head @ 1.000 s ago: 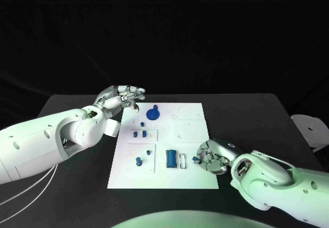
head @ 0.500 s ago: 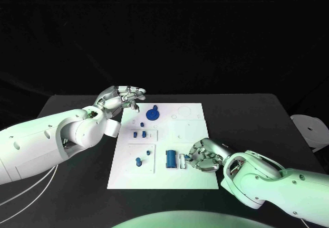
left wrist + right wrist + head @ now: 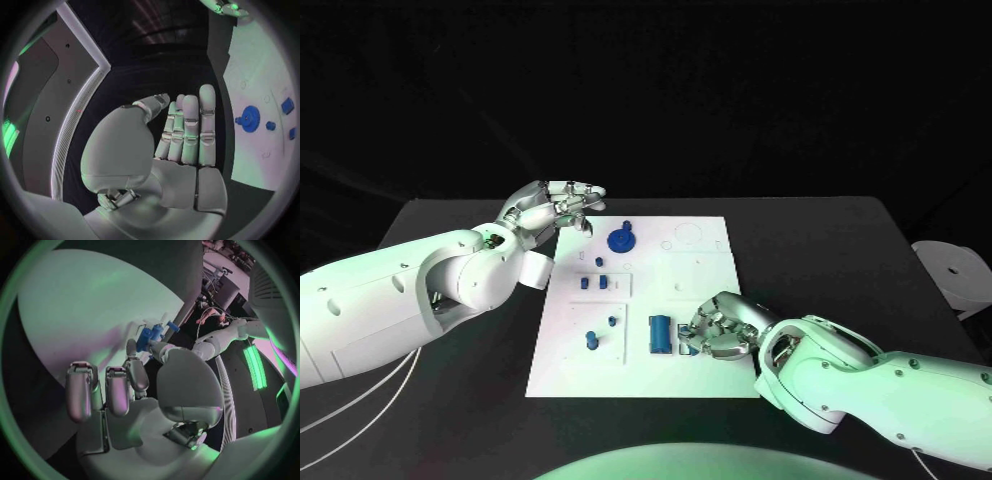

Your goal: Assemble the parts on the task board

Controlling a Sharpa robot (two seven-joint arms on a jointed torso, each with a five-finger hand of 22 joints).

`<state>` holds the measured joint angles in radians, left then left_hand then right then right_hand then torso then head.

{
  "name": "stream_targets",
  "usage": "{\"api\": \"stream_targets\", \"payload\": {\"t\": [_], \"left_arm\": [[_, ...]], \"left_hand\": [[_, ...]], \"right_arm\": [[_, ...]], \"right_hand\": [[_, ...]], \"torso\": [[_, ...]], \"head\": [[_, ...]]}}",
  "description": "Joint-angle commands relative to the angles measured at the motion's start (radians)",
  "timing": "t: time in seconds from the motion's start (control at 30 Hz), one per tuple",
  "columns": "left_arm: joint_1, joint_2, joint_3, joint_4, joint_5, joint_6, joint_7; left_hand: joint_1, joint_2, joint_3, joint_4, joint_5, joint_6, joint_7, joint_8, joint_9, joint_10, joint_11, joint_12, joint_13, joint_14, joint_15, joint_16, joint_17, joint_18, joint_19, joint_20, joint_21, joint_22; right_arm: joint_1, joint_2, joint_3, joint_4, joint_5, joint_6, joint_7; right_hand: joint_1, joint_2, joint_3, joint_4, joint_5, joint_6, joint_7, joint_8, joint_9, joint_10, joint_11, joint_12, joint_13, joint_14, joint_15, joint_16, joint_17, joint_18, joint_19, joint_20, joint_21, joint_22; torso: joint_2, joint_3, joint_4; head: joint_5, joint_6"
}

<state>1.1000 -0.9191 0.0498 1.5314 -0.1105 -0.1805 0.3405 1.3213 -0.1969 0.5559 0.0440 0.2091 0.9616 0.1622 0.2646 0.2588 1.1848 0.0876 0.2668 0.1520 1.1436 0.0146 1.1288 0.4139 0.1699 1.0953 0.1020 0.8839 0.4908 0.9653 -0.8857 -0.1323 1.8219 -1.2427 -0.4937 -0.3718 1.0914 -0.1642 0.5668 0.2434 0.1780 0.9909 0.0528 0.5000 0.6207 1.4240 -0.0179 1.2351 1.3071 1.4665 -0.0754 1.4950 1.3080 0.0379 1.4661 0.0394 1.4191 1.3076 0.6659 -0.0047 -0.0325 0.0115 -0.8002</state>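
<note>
Your right hand (image 3: 718, 328) hovers over the white board (image 3: 704, 375), its fingertips (image 3: 139, 347) touching a small blue piece (image 3: 152, 333) just beside the tall blue block (image 3: 658, 334); you cannot tell whether it actually grips that piece. Your left hand (image 3: 557, 206) hovers over the black counter (image 3: 834, 250) near the board's far left corner, fingers straight and close together, holding nothing. The blue gear (image 3: 623, 239) sits near that corner, with smaller blue pieces (image 3: 593, 283) on the board's left side
</note>
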Motion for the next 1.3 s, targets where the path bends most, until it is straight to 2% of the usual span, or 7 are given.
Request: {"api": "stream_targets", "payload": {"t": [0.03, 0.27, 0.6, 0.73, 1.0, 1.1, 1.3], "left_arm": [[0.000, 0.002, 0.001, 0.004, -0.006, 0.018, 0.005], [0.000, 0.001, 0.001, 0.006, -0.022, 0.020, 0.004], [0.000, 0.001, 0.001, 0.007, -0.028, 0.022, 0.003], [0.000, 0.000, 0.001, 0.007, -0.028, 0.022, 0.003], [0.001, -0.001, 0.001, 0.008, -0.028, 0.022, 0.003], [0.001, -0.001, 0.001, 0.008, -0.028, 0.022, 0.003], [0.001, -0.001, 0.001, 0.008, -0.028, 0.023, 0.002]], "left_hand": [[-0.007, 0.005, -0.003, 0.004, 0.001, -0.003, 0.005, -0.003, 0.001, -0.008, 0.002, -0.006, 0.001, -0.007, 0.002, 0.004, 0.002, 0.014, -0.002, 0.006, -0.005, -0.002], [-0.007, 0.005, -0.003, 0.004, 0.001, -0.003, 0.005, -0.003, 0.001, -0.008, 0.002, -0.006, 0.001, -0.007, 0.002, 0.004, 0.002, 0.014, -0.002, 0.006, -0.005, -0.002], [-0.006, 0.005, -0.003, 0.004, 0.001, -0.004, 0.005, -0.003, 0.002, -0.009, 0.002, -0.007, 0.001, -0.007, 0.001, 0.005, 0.002, 0.014, -0.002, 0.006, -0.006, -0.002], [-0.006, 0.005, -0.003, 0.004, 0.001, -0.004, 0.005, -0.003, 0.002, -0.009, 0.002, -0.007, 0.001, -0.007, 0.001, 0.005, 0.002, 0.014, -0.002, 0.006, -0.006, -0.002], [-0.006, 0.005, -0.003, 0.004, 0.001, -0.004, 0.005, -0.003, 0.002, -0.009, 0.002, -0.007, 0.001, -0.007, 0.001, 0.005, 0.002, 0.014, -0.002, 0.006, -0.006, -0.002], [-0.006, 0.005, -0.003, 0.004, 0.001, -0.004, 0.005, -0.003, 0.002, -0.009, 0.002, -0.007, 0.001, -0.007, 0.001, 0.005, 0.002, 0.014, -0.002, 0.006, -0.006, -0.002], [-0.006, 0.005, -0.003, 0.004, 0.001, -0.004, 0.005, -0.003, 0.002, -0.009, 0.002, -0.007, 0.001, -0.007, 0.001, 0.005, 0.002, 0.014, -0.002, 0.006, -0.006, -0.002]], "right_arm": [[-0.001, 0.007, 0.000, -0.006, 0.007, 0.035, -0.004], [-0.001, 0.019, 0.000, -0.017, -0.006, 0.050, -0.020], [-0.002, 0.030, 0.000, -0.028, -0.041, 0.057, -0.041], [-0.002, 0.031, 0.000, -0.029, -0.058, 0.059, -0.049], [-0.002, 0.029, 0.000, -0.027, -0.081, 0.060, -0.058], [-0.003, 0.029, 0.000, -0.026, -0.085, 0.058, -0.057], [-0.003, 0.027, 0.000, -0.020, -0.087, 0.055, -0.052]], "right_hand": [[-0.009, 0.002, -0.007, 0.001, 0.005, 0.004, 0.003, -0.006, -0.004, 0.010, 0.000, 0.004, 0.002, 0.069, -0.004, 0.004, 0.072, -0.005, 0.041, -0.007, 0.004, 0.216], [-0.015, 0.003, -0.019, 0.005, 0.003, 0.008, 0.002, -0.004, -0.003, 0.015, -0.001, 0.015, 0.011, 0.069, -0.004, 0.006, 0.075, -0.006, 0.043, -0.007, 0.008, 0.217], [-0.037, 0.005, -0.060, 0.024, -0.045, 0.012, 0.000, -0.003, -0.002, 0.018, -0.002, 0.020, 0.017, 0.069, -0.005, 0.006, 0.075, -0.006, 0.043, -0.008, 0.007, 0.218], [-0.041, 0.004, -0.081, 0.032, -0.025, 0.014, 0.000, -0.003, -0.002, 0.019, -0.003, 0.022, 0.019, 0.069, -0.006, 0.005, 0.075, -0.006, 0.043, -0.009, 0.006, 0.219], [-0.044, 0.002, -0.094, 0.036, -0.021, 0.015, 0.000, -0.003, -0.001, 0.019, -0.003, 0.023, 0.021, 0.069, -0.006, 0.005, 0.075, -0.006, 0.043, -0.009, 0.006, 0.219], [-0.055, -0.001, -0.115, 0.044, -0.030, 0.016, 0.000, -0.003, -0.001, 0.020, -0.002, 0.024, 0.022, 0.069, -0.006, 0.005, 0.075, -0.006, 0.043, -0.009, 0.006, 0.219], [-0.084, -0.006, -0.167, 0.048, -0.017, 0.017, -0.002, -0.004, -0.002, 0.021, -0.004, 0.025, 0.025, 0.069, -0.007, 0.006, 0.077, -0.006, 0.044, -0.010, 0.005, 0.220]], "torso": [[0.001, -0.0005, 0.0037], [0.000, -0.0016, 0.0041], [0.000, -0.0025, 0.0068], [0.000, -0.0026, 0.0079], [0.000, -0.0032, 0.0088], [0.000, -0.0031, 0.0088], [0.000, -0.0031, 0.0104]], "head": [[-0.002, -0.001], [-0.001, -0.003], [-0.004, -0.001], [-0.004, -0.001], [-0.004, -0.002], [-0.005, -0.002], [-0.006, -0.001]]}}
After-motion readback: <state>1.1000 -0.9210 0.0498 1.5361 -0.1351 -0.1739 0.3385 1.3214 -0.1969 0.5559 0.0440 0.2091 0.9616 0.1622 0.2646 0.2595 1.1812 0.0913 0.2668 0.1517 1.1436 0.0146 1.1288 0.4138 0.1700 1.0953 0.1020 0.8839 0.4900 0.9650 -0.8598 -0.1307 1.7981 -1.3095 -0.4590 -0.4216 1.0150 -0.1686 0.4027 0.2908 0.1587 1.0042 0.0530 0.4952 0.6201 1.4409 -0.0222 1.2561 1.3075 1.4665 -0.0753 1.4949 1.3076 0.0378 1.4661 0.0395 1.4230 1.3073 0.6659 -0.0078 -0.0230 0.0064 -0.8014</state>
